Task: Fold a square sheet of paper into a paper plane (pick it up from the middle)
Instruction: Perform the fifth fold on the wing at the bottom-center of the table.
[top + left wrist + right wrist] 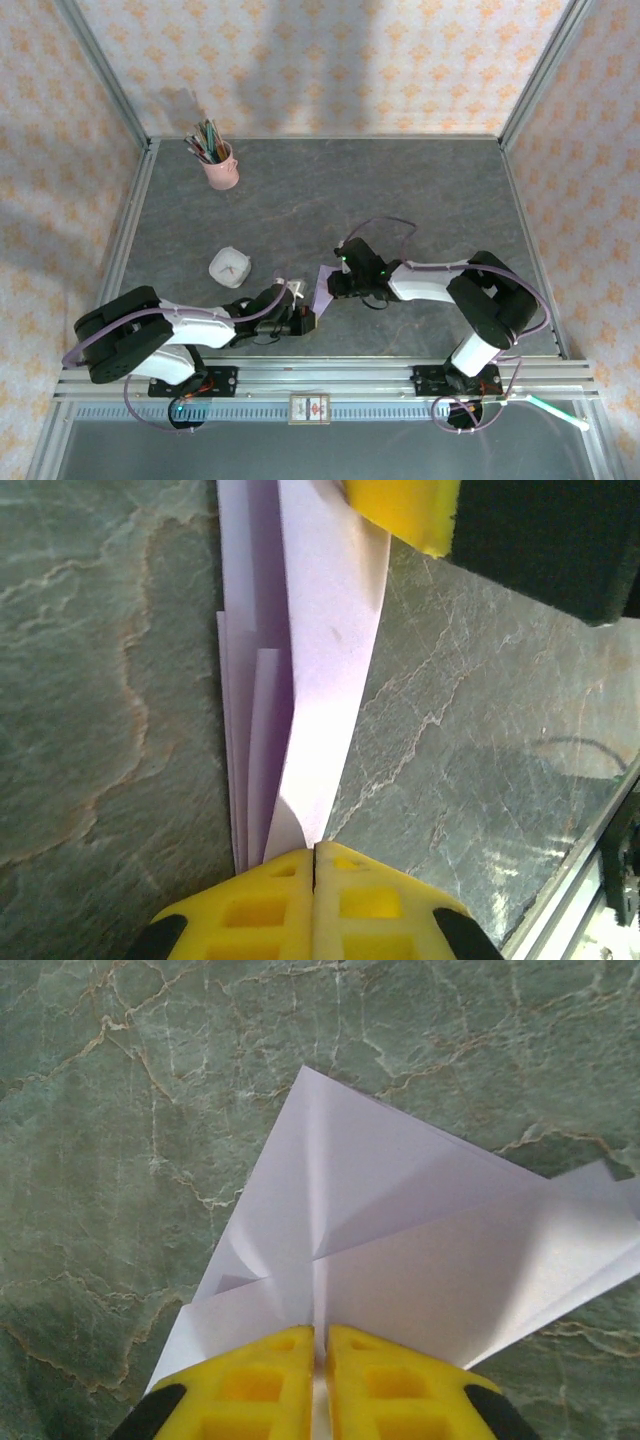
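The folding looks nearly finished. The plane is already a narrow folded shape with a pointed nose and a centre crease, and it lies low over the table, between the two arms near the front edge.

The left gripper is fully closed and pinches one end of the plane. The right gripper has the other end between its fingers. There is a thin slit between them, so I cannot tell if it really grips the paper or only stands around it.

I judge that the next move is to press the last crease or spread the wings. For this one gripper must hold firm while the other lets go gently, without tearing the layers.

A small card on the front rail has red print, too small to read. The yellow fingers show no brand.
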Tool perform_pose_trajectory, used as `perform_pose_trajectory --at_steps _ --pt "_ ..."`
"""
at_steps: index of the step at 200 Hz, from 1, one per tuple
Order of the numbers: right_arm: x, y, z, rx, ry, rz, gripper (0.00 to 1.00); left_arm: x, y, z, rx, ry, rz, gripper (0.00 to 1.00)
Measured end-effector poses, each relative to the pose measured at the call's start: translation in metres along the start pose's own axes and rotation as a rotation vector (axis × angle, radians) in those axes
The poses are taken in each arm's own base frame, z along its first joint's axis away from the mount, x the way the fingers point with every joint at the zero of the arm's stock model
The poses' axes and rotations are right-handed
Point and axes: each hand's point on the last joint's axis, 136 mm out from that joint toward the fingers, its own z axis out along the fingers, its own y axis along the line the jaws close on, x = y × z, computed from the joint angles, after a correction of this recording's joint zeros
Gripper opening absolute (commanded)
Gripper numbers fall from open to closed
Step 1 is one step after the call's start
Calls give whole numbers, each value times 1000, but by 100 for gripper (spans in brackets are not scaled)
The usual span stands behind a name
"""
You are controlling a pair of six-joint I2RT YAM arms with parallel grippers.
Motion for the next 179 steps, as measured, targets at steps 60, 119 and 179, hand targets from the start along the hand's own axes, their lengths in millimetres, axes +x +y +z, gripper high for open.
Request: perform_pose_trajectory --at_steps 60,119,179 --pt "-5 12 -20 -30 -10 7 17 4 4 -6 31 -20 -48 0" --pt "11 39 -41 -171 -33 6 11 4 4 -6 51 -28 -76 0" --pt "56 54 -28 -248 44 31 8 4 4 -6 56 -30 -81 0"
